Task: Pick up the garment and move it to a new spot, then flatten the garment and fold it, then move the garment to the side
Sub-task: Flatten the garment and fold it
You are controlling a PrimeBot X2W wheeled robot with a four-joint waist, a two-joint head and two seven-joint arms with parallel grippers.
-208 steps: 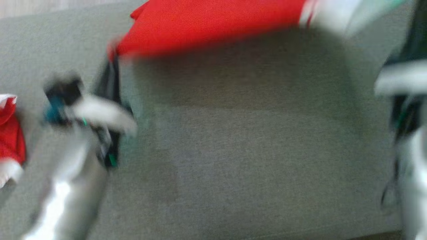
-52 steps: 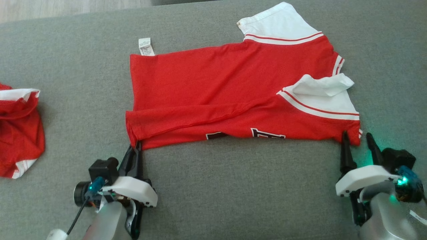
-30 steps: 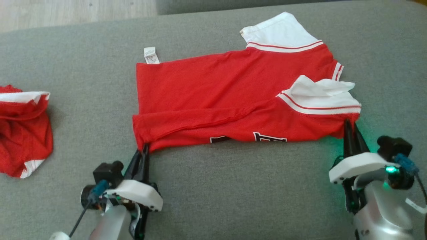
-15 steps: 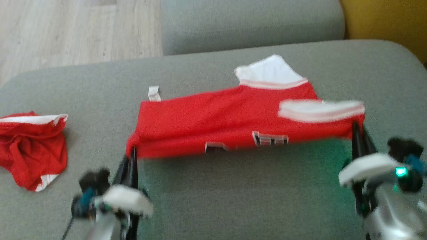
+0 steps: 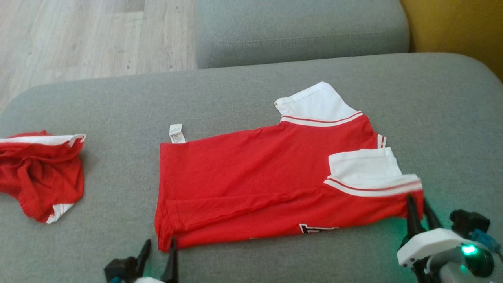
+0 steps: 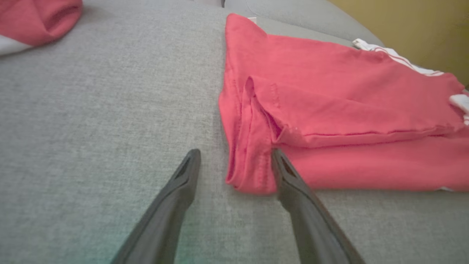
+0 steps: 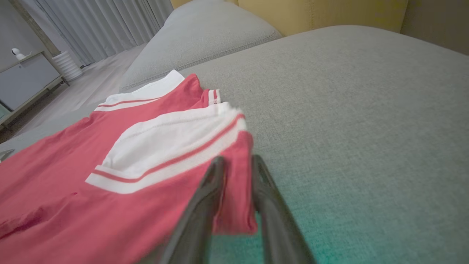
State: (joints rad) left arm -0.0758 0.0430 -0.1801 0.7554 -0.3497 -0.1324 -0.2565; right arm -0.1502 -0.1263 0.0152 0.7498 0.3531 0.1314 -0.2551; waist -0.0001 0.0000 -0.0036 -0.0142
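Half a second back my left end effector (image 6: 235,153) was pressed together on the hem corner of the garment (image 5: 251,173) and the near edge hung lifted; now its fingers stand spread wide, the corner lies loose between them, just beside the one on the right of the left wrist view, and the garment rests flat on the grey sofa seat (image 5: 243,86). My right end effector (image 7: 237,158) sits at the other near corner, fingers only narrowly parted with red cloth between them; whether they pinch it or merely flank it I cannot tell. Hem towards my left, the garment lies lengthwise across the seat with a strip along its near edge doubled over. One white sleeve (image 5: 363,167) is folded onto the red body near my right end effector, the far sleeve (image 5: 314,100) points away. A white label (image 5: 176,133) pokes out at the far hem corner. Well apart, at my far left, lies a crumpled red garment (image 5: 39,173)
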